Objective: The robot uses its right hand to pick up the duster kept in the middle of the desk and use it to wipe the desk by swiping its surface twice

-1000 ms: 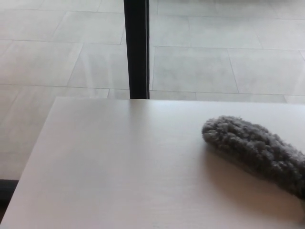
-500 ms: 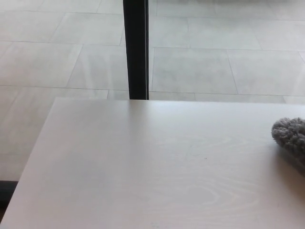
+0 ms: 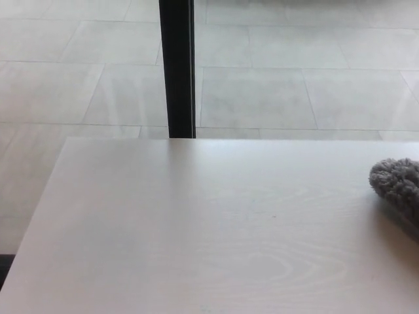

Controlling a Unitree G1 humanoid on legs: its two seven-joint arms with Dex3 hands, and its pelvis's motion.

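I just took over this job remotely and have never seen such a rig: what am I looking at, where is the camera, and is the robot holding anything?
The picture comes from a camera on a humanoid robot's head, looking down at its work. You see a pale wooden desk, tiled floor beyond it, and a black post behind the far edge. The grey fluffy thing at the right edge is the duster, lying on the desk and partly cut off by the frame. Neither robot hand shows, so the picture cannot tell whether anything is held.

Soft even daylight, hazy (washed-out), faint shadows
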